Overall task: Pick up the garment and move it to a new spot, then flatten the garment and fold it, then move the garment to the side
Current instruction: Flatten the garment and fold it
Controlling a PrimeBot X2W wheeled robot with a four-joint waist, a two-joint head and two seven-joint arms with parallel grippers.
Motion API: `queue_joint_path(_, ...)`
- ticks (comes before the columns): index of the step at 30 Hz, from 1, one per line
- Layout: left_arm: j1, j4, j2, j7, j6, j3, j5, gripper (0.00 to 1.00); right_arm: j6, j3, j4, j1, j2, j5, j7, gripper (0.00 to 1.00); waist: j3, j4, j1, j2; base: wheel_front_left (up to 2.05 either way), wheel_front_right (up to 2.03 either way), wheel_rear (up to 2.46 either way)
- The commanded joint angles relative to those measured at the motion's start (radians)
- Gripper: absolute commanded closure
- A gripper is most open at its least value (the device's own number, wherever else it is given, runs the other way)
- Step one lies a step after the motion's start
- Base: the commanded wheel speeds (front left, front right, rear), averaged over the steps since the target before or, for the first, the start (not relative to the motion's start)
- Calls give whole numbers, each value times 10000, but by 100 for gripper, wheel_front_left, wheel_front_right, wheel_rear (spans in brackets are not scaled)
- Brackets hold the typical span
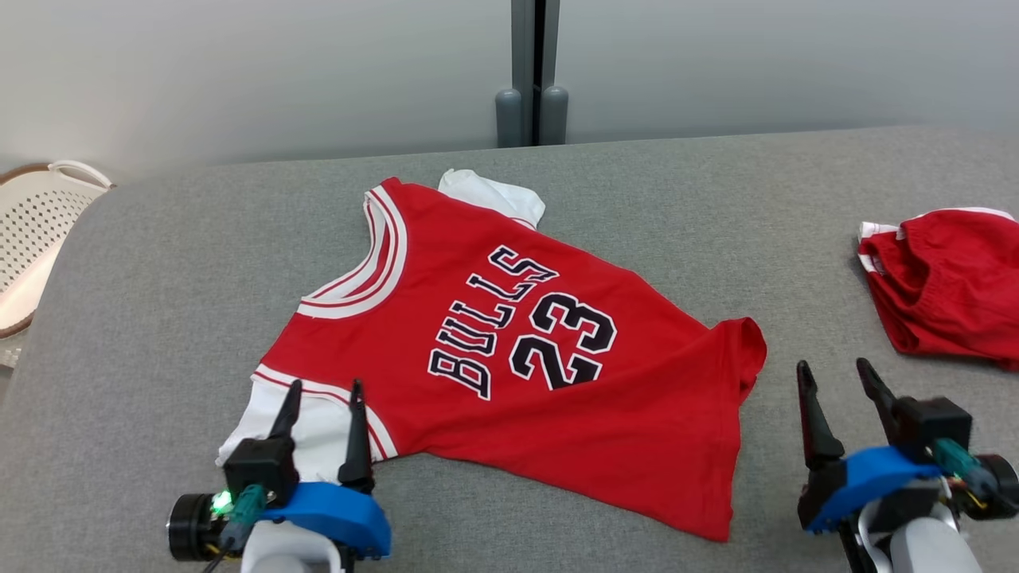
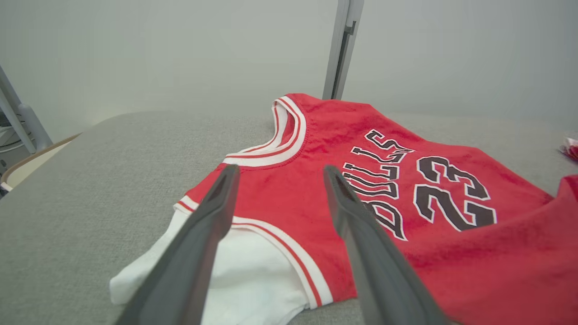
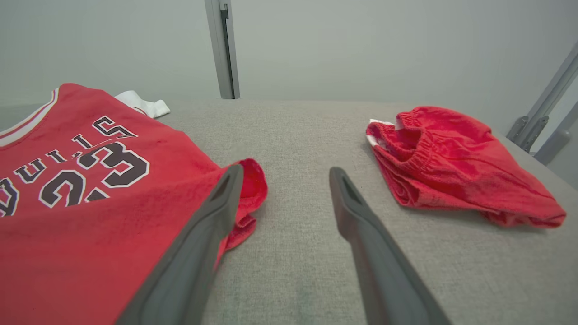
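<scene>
Now your left gripper (image 1: pixel 326 386) hangs unclenched at white sleeve (image 1: pixel 318 434) of jersey (image 1: pixel 637 398), holding nothing; right gripper (image 1: pixel 833 366) unclenched over grey surface (image 1: pixel 796 239) between jersey and red shorts (image 1: pixel 947 278).

On left gripper (image 1: pixel 326 383) and right gripper (image 1: pixel 833 364): two long dark tapered fingers (image 1: pixel 355 438) each, black block bases (image 1: pixel 259 465), blue curved housings (image 1: pixel 334 517), pale grey forearms (image 1: pixel 286 557). Black round pods (image 1: pixel 187 527), teal connectors (image 1: pixel 247 505); green light (image 1: pixel 220 503) on left pod.

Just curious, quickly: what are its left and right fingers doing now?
Left fingers: open, holding nothing, over the jersey.
Right fingers: open, holding nothing.
</scene>
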Motion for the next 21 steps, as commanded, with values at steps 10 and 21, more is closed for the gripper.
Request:
queue_joint_path(10,-448,-353,-454,-76,-255,-767,373,0,2,-235,2589,-2249,-209,-599,2228,0,423,788,1,0,0,0,0)
queue_joint_path(21,-642,-316,-594,-138,-273,-828,335,0,2,-88,4918,-3446,-804,37,2997,81,803,1511,1,0,0,0,0)
